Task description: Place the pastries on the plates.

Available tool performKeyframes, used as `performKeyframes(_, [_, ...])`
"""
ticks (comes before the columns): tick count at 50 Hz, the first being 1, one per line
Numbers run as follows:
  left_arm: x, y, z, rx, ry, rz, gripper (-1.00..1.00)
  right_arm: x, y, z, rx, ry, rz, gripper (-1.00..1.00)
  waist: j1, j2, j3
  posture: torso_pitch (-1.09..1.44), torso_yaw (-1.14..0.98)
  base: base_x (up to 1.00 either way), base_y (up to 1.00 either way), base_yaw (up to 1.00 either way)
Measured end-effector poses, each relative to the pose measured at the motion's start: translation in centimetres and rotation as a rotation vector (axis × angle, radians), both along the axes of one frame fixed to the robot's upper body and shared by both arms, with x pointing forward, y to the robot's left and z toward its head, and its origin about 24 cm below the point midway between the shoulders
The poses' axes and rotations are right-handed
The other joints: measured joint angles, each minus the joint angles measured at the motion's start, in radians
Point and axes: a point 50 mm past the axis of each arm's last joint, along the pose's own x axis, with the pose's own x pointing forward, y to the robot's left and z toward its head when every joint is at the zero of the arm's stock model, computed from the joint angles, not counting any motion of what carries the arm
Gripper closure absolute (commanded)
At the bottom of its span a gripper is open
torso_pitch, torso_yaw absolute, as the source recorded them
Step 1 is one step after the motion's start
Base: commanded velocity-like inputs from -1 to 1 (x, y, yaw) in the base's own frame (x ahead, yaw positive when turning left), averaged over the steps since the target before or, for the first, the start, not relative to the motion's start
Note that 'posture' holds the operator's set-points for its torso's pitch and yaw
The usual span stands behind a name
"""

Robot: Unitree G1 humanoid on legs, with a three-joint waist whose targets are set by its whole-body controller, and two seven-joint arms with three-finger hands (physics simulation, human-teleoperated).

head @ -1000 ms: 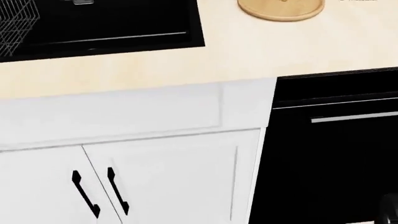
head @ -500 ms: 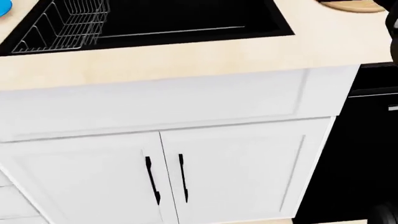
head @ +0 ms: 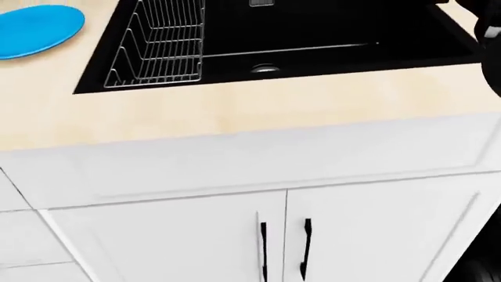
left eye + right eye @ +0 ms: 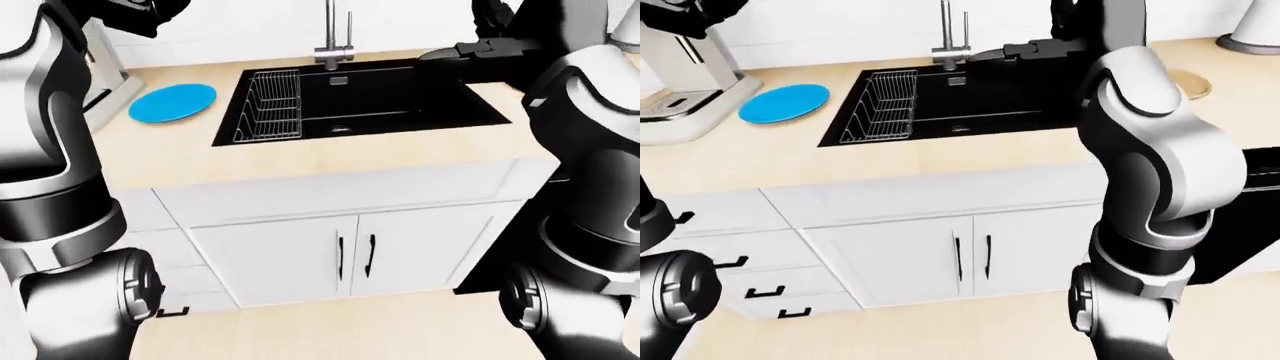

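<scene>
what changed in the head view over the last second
The camera swung toward the view's left, so the whole picture shifted right: more of the black sink and dish rack came into view, and the blue plate appeared at top left. The wooden board and dark appliance slid out. Nothing itself moved.

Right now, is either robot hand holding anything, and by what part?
Cannot be told: both hands are cut off or hidden in every view. No pastry shows; only the blue plate on the counter.
</scene>
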Motion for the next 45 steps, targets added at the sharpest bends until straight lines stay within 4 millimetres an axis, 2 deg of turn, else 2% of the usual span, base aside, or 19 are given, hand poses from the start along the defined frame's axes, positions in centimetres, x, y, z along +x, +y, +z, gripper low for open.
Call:
performKeyframes(4, [-0.3, -0.5, 0.4, 0.011, -0.019, -0.014, 1.0, -0.5, -0.5, 0.5, 0.013, -0.032, -0.017, -1.0, 0.0, -0.044, -0.001, 0.0, 0.0, 0.39, 0.59, 0.0])
performKeyframes(10, [-0.5, -0.5, 0.8, 0.012, -0.036, -0.014, 1.0, -0.8, -0.5, 1.2, 0.017, -0.07, -0.018, -1.0, 0.005, -0.094, -0.013, 0.0, 0.0, 0.4, 0.57, 0.0])
performKeyframes(11, [-0.4, -0.7, 0.6, 0.013, -0.034, -0.021, 1.0, -0.7, -0.7, 0.9, 0.02, -0.063, -0.023, -1.0, -0.002, -0.082, -0.003, 0.0, 0.0, 0.39, 0.29, 0.0])
performKeyframes(12, [-0.3, -0.9, 0.3, 0.019, -0.023, -0.029, 1.0, -0.5, -0.9, 0.5, 0.027, -0.043, -0.03, -1.0, -0.008, -0.083, 0.01, 0.0, 0.0, 0.31, 0.17, 0.0])
performKeyframes(13, [-0.1, -1.2, 0.0, 0.025, -0.01, -0.04, 1.0, -0.4, -1.1, 0.1, 0.031, -0.022, -0.041, -1.0, -0.013, -0.088, 0.009, 0.0, 0.0, 0.17, 0.05, 0.0])
performKeyframes(14, [0.0, -1.3, -0.1, 0.029, -0.001, -0.047, 1.0, -0.3, -1.2, 0.0, 0.034, -0.01, -0.048, -1.0, -0.016, -0.088, -0.002, 0.0, 0.0, 0.0, 0.0, 0.0])
performKeyframes(16, [-0.2, -1.1, 0.4, 0.024, -0.015, -0.043, 1.0, -0.5, -1.2, 0.6, 0.057, -0.031, -0.046, -1.0, -0.008, -0.089, 0.005, 0.0, 0.0, 0.0, 0.0, 0.0])
performKeyframes(17, [-0.3, -1.0, 0.5, 0.021, -0.023, -0.037, 1.0, -0.7, -1.2, 0.9, 0.055, -0.047, -0.045, -1.0, -0.008, -0.085, 0.012, 0.0, 0.0, 0.0, 0.0, 0.0])
performKeyframes(19, [-0.4, -0.3, 0.5, 0.01, -0.026, -0.013, 1.0, -0.8, -0.8, 1.1, 0.052, -0.065, -0.03, -1.0, 0.014, -0.056, 0.012, 0.0, 0.0, 0.0, 0.0, 0.0])
performKeyframes(21, [-0.3, 0.3, 0.1, -0.002, -0.014, 0.012, 1.0, -0.7, -0.3, 0.6, 0.041, -0.049, -0.008, -1.0, 0.02, -0.058, 0.038, 0.0, 0.0, 0.0, 0.0, 0.0])
performKeyframes(24, [0.2, 0.5, -0.3, -0.012, 0.027, 0.025, 1.0, -0.2, 0.0, 0.0, 0.018, -0.002, 0.003, -1.0, 0.023, -0.062, 0.046, 0.0, 0.0, 0.0, 0.0, 0.0])
performKeyframes(28, [-0.2, -0.2, 0.5, 0.005, -0.007, 0.002, 1.0, -0.4, -0.4, 0.6, 0.017, -0.027, -0.015, -1.0, 0.012, -0.086, 0.035, 0.0, 0.0, 0.0, 0.0, 0.0])
performKeyframes(31, [-0.6, -0.3, 1.2, 0.013, -0.047, -0.008, 1.0, -0.7, -0.6, 1.4, 0.013, -0.073, -0.03, -1.0, 0.022, -0.124, 0.009, 0.0, 0.0, 0.0, 0.0, 0.0])
performKeyframes(33, [-0.5, -0.5, 0.8, 0.017, -0.041, -0.016, 1.0, -0.8, -0.9, 1.3, 0.005, -0.076, -0.044, -1.0, 0.024, -0.105, 0.005, 0.0, 0.0, 0.0, 0.0, 0.0])
performKeyframes(36, [-0.1, -0.5, 0.5, 0.013, -0.015, -0.018, 1.0, -0.4, -0.8, 0.7, -0.004, -0.045, -0.045, -1.0, 0.012, -0.082, -0.011, 0.0, 0.0, 0.0, 0.16, 0.0])
performKeyframes(41, [0.2, -1.1, 0.3, 0.024, 0.001, -0.037, 1.0, -0.1, -0.9, 0.2, -0.006, -0.013, -0.051, -1.0, -0.003, -0.094, -0.043, 0.0, 0.0, 0.0, 0.28, 0.0])
performKeyframes(43, [-0.2, -1.0, 0.7, 0.023, -0.025, -0.034, 1.0, -0.5, -0.9, 0.7, -0.007, -0.043, -0.045, -1.0, 0.0, -0.082, -0.044, 0.0, 0.0, 0.0, 0.46, 0.0])
performKeyframes(45, [-0.5, -0.7, 0.8, 0.021, -0.044, -0.025, 1.0, -0.8, -0.8, 0.9, -0.006, -0.068, -0.038, -1.0, 0.002, -0.08, -0.038, 0.0, 0.0, 0.0, 0.61, 0.0])
